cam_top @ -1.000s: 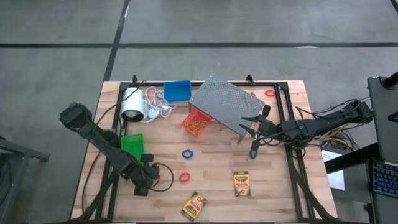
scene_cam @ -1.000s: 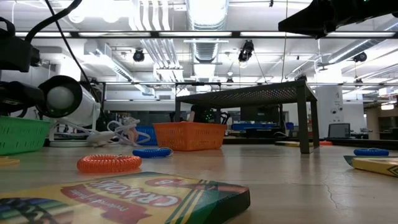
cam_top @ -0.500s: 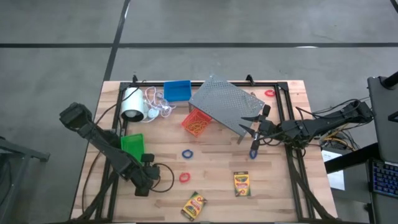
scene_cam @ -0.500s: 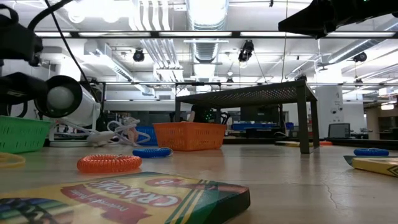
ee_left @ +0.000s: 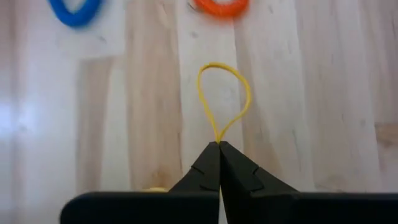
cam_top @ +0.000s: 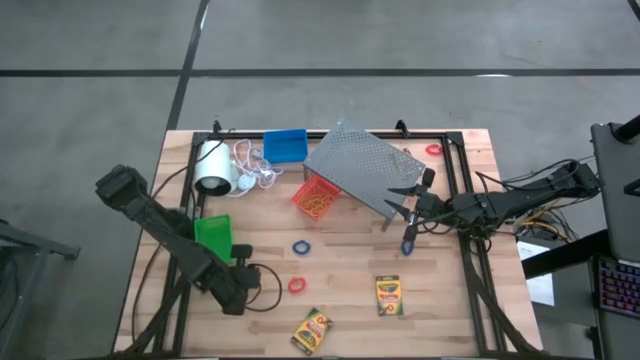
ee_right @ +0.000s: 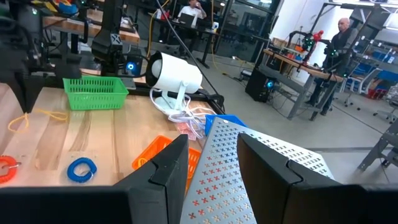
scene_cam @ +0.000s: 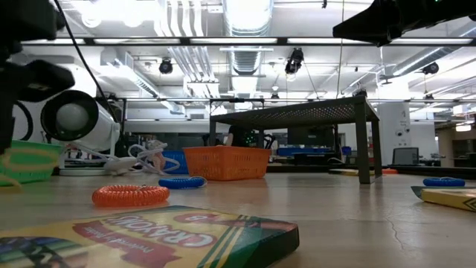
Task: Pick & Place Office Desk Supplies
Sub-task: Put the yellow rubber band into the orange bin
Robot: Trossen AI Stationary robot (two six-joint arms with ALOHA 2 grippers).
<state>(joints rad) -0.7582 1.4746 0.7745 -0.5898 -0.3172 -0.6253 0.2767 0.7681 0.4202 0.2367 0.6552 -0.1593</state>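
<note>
Our left hand (ee_left: pixel 219 147) is clenched on a thin yellow rubber band (ee_left: pixel 224 99), lifted off the desk (ee_left: pixel 323 93). The pinch looks narrow, so we fear it slipping before the green bin (cam_top: pixel 212 234) beside it.

Robotics lab: workbenches (ee_right: pixel 298 71), exposed ducts (scene_cam: pixel 245 18)

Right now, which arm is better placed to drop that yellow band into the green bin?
The left. Its gripper is shut on the yellow band, close beside the green bin. The right gripper hangs open by the grey rack, across the table.
</note>
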